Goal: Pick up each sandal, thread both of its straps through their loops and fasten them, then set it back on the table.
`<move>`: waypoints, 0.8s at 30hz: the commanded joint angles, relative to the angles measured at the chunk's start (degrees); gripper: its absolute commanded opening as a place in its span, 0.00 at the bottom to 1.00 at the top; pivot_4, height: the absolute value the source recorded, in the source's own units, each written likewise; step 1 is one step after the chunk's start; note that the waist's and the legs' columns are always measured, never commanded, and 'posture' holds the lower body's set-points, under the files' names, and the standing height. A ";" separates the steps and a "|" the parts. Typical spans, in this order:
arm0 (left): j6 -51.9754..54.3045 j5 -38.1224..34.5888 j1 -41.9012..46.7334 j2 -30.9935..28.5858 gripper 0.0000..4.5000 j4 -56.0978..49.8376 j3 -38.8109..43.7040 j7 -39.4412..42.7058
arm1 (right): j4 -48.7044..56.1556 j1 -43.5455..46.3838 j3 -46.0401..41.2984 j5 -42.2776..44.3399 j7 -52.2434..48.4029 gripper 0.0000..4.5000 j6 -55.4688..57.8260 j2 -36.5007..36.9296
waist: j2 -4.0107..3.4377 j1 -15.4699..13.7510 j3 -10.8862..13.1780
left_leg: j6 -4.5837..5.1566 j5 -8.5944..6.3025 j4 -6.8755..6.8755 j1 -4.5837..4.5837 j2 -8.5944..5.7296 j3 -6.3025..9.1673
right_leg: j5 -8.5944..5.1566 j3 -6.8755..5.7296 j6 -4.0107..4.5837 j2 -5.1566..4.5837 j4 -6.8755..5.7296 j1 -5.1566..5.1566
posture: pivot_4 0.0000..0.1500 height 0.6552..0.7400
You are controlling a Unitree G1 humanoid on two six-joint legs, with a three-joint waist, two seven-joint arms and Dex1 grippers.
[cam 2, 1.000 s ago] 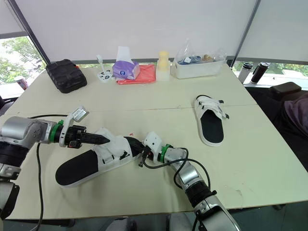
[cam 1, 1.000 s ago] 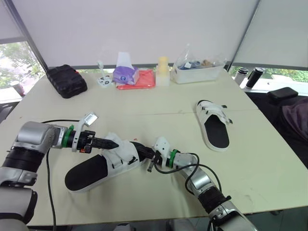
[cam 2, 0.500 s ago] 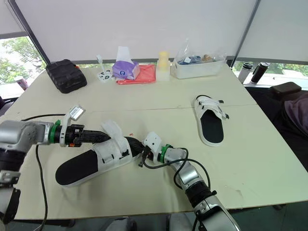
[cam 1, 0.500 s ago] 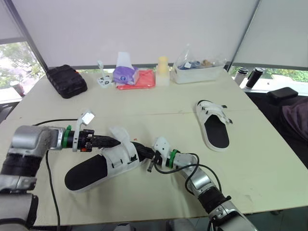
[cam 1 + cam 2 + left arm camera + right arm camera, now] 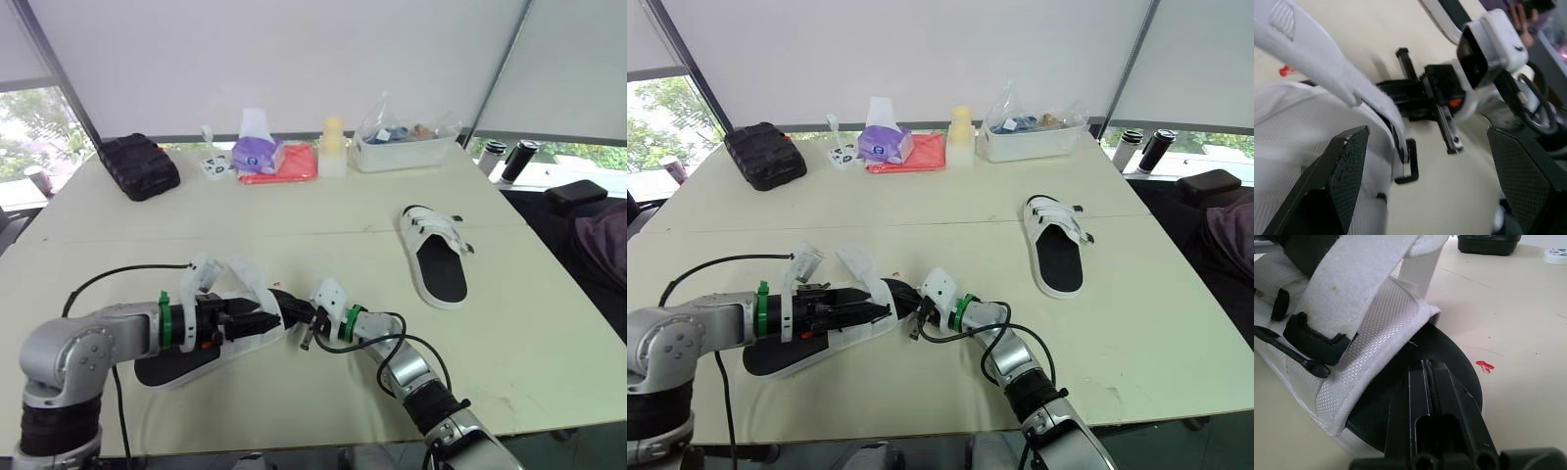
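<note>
- White mesh with a black foam sole: the unfastened sandal [image 5: 181,360] lies on the pale table [image 5: 323,211] at lower left of the left eye view, between the two arms.
- Its loose white webbing strap [image 5: 253,284] arches up free, not through the small black plastic loop [image 5: 1408,164].
- The right gripper [image 5: 294,315] is shut on nothing, resting on the sole at the sandal's front end. We judge this no hold, and a hard tug on the strap could twist the sandal out from under it.
- The left gripper [image 5: 253,320] hangs over the upper with its fingers [image 5: 1342,171] spread wide, grasping nothing. If they close here, they may catch mesh rather than the strap end.
- The two grippers sit very near each other, so a clash of fingers is our main worry. The black cable [image 5: 377,338] looped by the right wrist could also snag.
- The near table edge runs just below the arms, leaving little room that way.
- Open tabletop lies above the sandal, mid-frame.
- The second white sandal [image 5: 439,257] rests well apart, right of centre.
- The black case [image 5: 135,164] and clear plastic tub [image 5: 404,142] sit along the far edge.
</note>
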State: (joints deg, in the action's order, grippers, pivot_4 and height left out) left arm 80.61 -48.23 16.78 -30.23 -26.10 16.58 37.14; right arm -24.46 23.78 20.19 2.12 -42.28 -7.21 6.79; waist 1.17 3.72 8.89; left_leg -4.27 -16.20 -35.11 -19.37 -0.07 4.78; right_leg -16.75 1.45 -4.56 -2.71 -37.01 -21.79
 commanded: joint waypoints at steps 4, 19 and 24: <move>-3.35 1.22 2.78 2.81 0.88 2.62 -2.38 -4.94 | -9.00 -3.28 2.64 -3.91 -0.20 0.00 4.03 0.94 | 0.00 0.06 0.00 | -0.01 0.00 -0.01 0.01 -0.07 0.00 | 0.00 -0.01 0.00 0.03 0.00 0.02 | 1.00 1.00; -0.99 -3.80 7.53 3.34 0.01 10.15 0.36 -6.64 | -8.44 -3.71 1.74 -3.39 0.76 0.00 4.56 1.13 | -0.01 0.04 -0.01 | -0.02 0.01 -0.01 0.00 -0.08 0.01 | 0.00 -0.03 0.00 0.04 0.01 0.02 | 1.00 1.00; 6.69 -12.49 10.04 -0.21 0.01 17.05 6.95 -2.01 | -8.67 -3.62 1.73 -3.32 0.75 0.00 4.54 0.93 | -0.02 0.28 -0.01 | -0.02 0.01 -0.02 -0.01 -0.09 0.01 | 0.00 -0.13 -0.01 0.07 0.01 0.00 | 1.00 1.00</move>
State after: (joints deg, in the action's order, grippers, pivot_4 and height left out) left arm 85.56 -57.89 26.63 -29.53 -9.62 21.33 33.50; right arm -24.66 23.88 20.16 2.11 -41.89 -7.21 6.50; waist 1.15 4.00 8.88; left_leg -4.29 -16.19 -35.11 -19.39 -0.16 4.79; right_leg -16.75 1.32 -4.57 -2.64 -37.00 -21.80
